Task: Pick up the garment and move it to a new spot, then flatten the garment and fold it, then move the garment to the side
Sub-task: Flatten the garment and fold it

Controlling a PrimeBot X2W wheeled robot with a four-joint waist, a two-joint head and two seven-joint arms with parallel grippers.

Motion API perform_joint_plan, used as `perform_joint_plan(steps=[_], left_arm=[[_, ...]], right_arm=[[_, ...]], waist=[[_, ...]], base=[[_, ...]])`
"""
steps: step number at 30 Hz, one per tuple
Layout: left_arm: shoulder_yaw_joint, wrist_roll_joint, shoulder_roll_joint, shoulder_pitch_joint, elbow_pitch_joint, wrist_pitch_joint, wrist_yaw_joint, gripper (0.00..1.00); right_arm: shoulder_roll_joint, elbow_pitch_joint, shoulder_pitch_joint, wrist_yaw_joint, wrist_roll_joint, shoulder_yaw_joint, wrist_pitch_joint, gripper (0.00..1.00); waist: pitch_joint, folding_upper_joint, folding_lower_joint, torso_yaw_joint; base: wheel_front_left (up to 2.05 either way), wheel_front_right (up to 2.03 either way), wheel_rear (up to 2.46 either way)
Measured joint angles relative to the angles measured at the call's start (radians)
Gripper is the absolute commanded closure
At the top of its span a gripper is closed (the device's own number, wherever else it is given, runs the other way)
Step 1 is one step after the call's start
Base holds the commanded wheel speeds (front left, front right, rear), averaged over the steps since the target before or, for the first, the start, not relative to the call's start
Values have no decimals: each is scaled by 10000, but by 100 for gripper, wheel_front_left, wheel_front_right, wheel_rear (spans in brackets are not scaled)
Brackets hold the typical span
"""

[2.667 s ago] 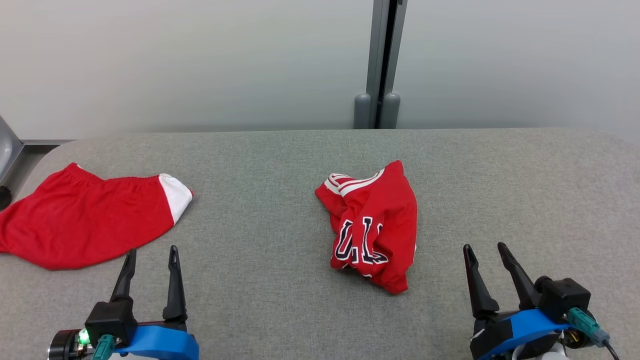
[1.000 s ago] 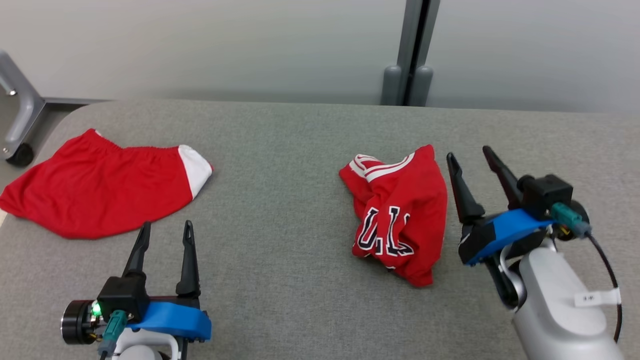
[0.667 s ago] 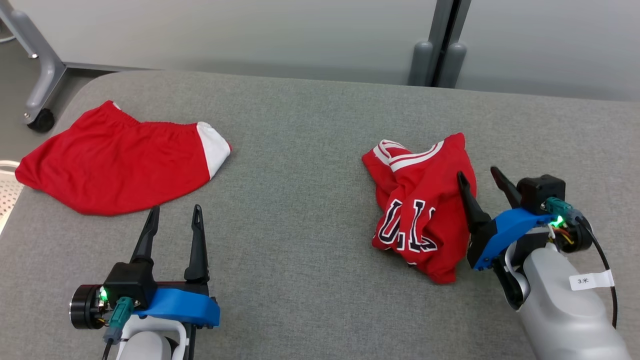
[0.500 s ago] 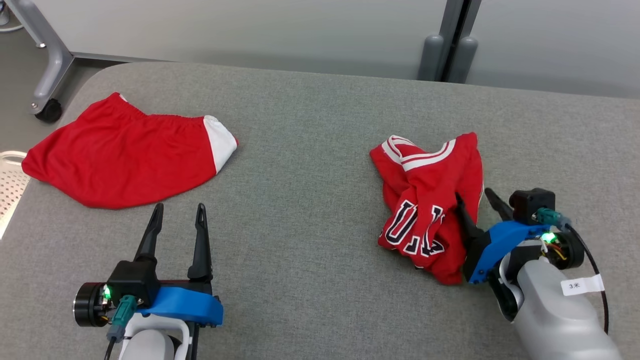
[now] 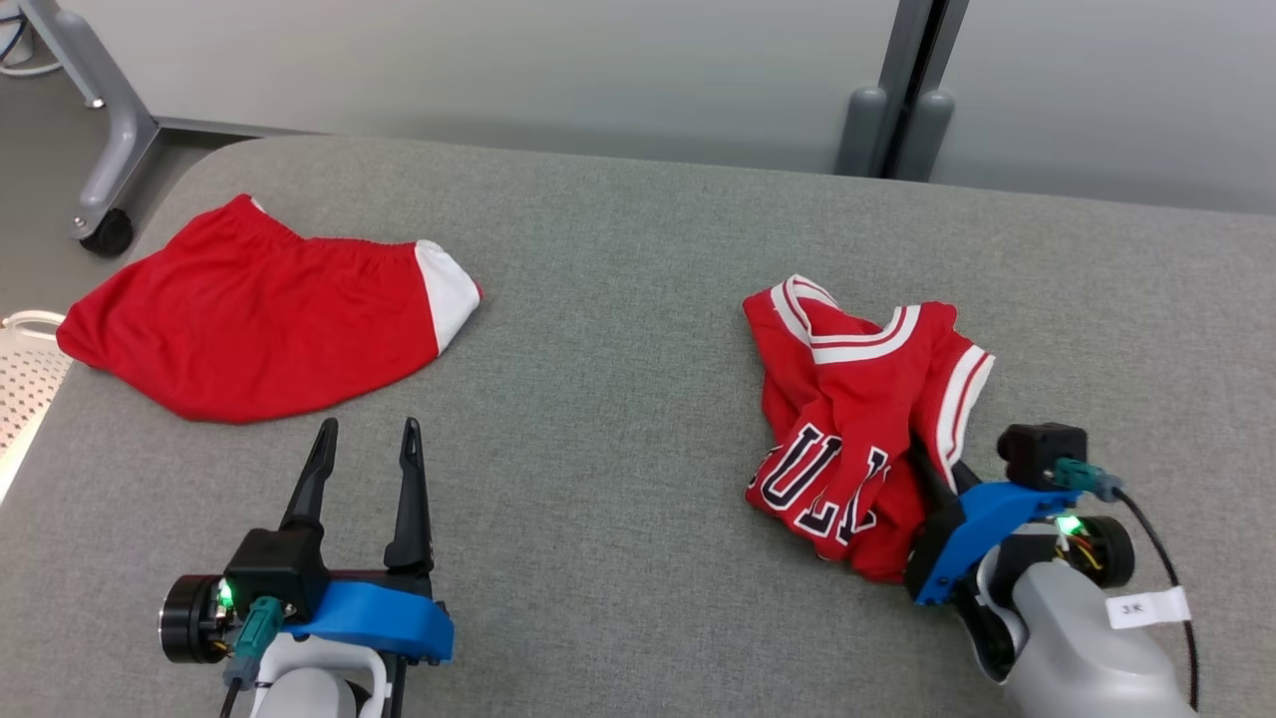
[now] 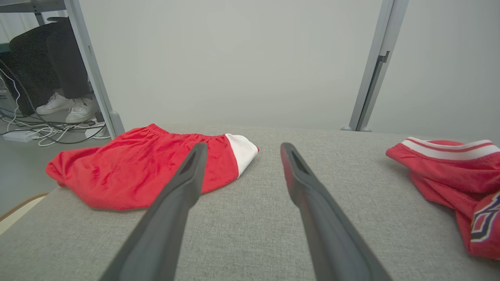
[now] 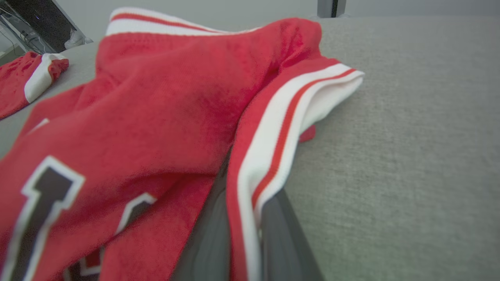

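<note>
The garment, a crumpled red jersey (image 5: 847, 399) with white-striped trim and dark lettering, lies right of the middle of the grey padded table (image 5: 618, 299). My right gripper (image 5: 942, 469) is low at its near right edge. In the right wrist view the two fingers of the right gripper (image 7: 244, 218) are shut on the jersey's (image 7: 156, 117) striped trim, and cloth covers their tips. My left gripper (image 5: 369, 429) rests open at the near left with nothing between its fingers. The left wrist view shows the left gripper (image 6: 244, 148) open, with the jersey (image 6: 449, 171) far to its right.
Red shorts (image 5: 249, 319) with a white panel lie flat at the table's far left, just beyond the left gripper (image 6: 148, 168). A wheeled frame leg (image 5: 105, 234) and a white perforated basket (image 5: 20, 369) stand off the left edge. A person's shoes (image 6: 66, 109) and floor cables lie beyond.
My right gripper came in low at the jersey's right edge and shut on its trim; that edge has been drawn out, baring a white stripe. The camera shifted; the left arm stayed.
</note>
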Motion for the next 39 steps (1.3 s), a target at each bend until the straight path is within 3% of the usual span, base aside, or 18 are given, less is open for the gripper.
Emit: perform_joint_plan(steps=[6,13,19,27,39], left_arm=[[31,-86,-2,338,35,0,10,0],[35,-230,-2,592,-4,0,58,0],[44,-259,-2,649,-25,0,84,0],[199,-293,-2,643,-100,0,127,0],[100,-443,2,631,-130,0,176,0]], right_arm=[[-771,-886,614,-2,577,-815,0,100],[-1793,-2017,929,-2,420,-1781,2,100],[-1889,-3359,1022,-2,-71,-1793,2,100],[-949,-4951,1183,-2,-217,418,2,100],[238,-4702,1222,-2,332,4880,0,100]], waist=[[-392,0,-2,-290],[-667,-1,-1,-698],[-719,0,-1,-827],[-741,-1,-1,-722],[-518,-1,-1,-96]], base=[[0,0,0],[0,0,0],[0,0,0],[0,0,0],[0,0,0]])
